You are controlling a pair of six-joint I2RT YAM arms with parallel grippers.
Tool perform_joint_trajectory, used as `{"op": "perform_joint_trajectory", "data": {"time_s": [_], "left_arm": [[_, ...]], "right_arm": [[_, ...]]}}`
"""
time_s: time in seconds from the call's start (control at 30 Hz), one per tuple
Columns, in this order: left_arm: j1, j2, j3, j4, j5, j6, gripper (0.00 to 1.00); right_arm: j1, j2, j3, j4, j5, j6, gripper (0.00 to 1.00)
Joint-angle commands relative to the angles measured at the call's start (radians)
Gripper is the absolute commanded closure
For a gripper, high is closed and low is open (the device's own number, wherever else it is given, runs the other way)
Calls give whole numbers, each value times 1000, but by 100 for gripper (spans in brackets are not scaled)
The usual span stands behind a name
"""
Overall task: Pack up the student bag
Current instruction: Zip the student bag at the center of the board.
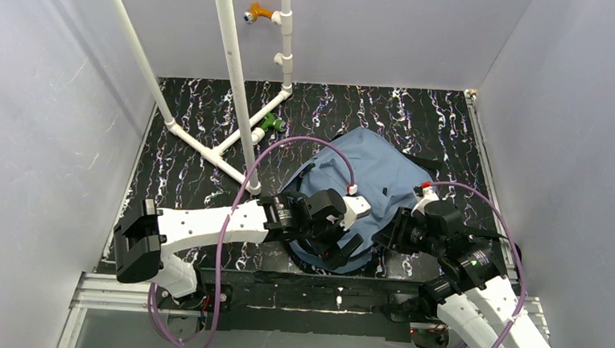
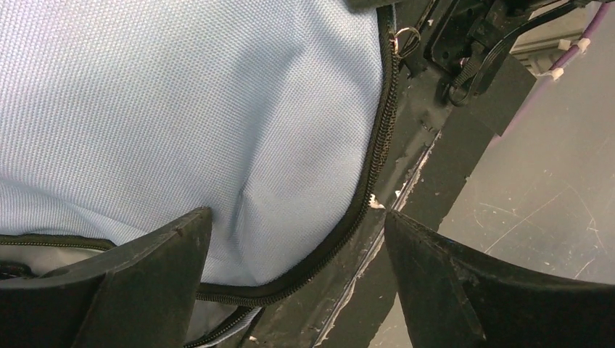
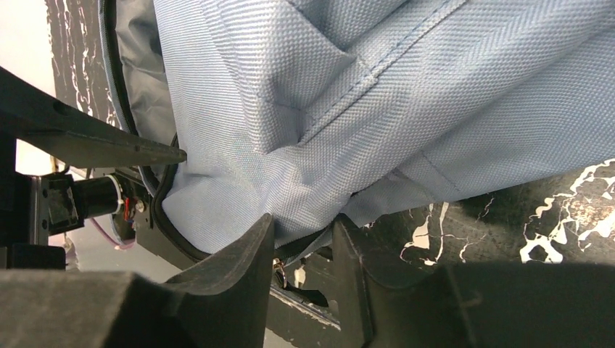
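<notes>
student bag (image 1: 369, 166): dusty-blue, lying near-centre right on the table (image 1: 453, 118) | left gripper (image 2: 297, 212): spread wide over the black zipper (image 2: 377, 152) | right gripper (image 3: 303, 221): slightly parted at a bag fold, pinch unclear | table black, white-veined | white pipe frame (image 1: 234, 73) far left | grey walls (image 1: 43, 85)

No writing can be read on the student bag (image 1: 369, 170) or elsewhere.

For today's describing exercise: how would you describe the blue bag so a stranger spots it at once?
Find the black, white-veined table. Right of the white pipes lies the student bag: the one soft, dusty-blue fabric thing, edged with black zipper.
</notes>
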Motion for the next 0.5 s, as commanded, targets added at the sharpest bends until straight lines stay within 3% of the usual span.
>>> {"op": "perform_joint_trajectory", "data": {"time_s": [0.0, 0.03, 0.13, 0.23, 0.47], "left_arm": [[-35, -16, 16, -5, -14, 33, 13], [-51, -3, 25, -11, -77, 47, 14], [-85, 46, 57, -63, -314, 59, 33], [-86, 45, 73, -93, -526, 35, 60], [-85, -57, 59, -40, -602, 25, 78]], "right_arm": [[4, -12, -8, 42, -81, 26, 63], [4, -12, -11, 45, -82, 28, 65], [4, -7, -13, 55, -83, 34, 70], [4, -3, -20, 51, -78, 34, 77], [4, -2, -28, 31, -43, 30, 85]]}}
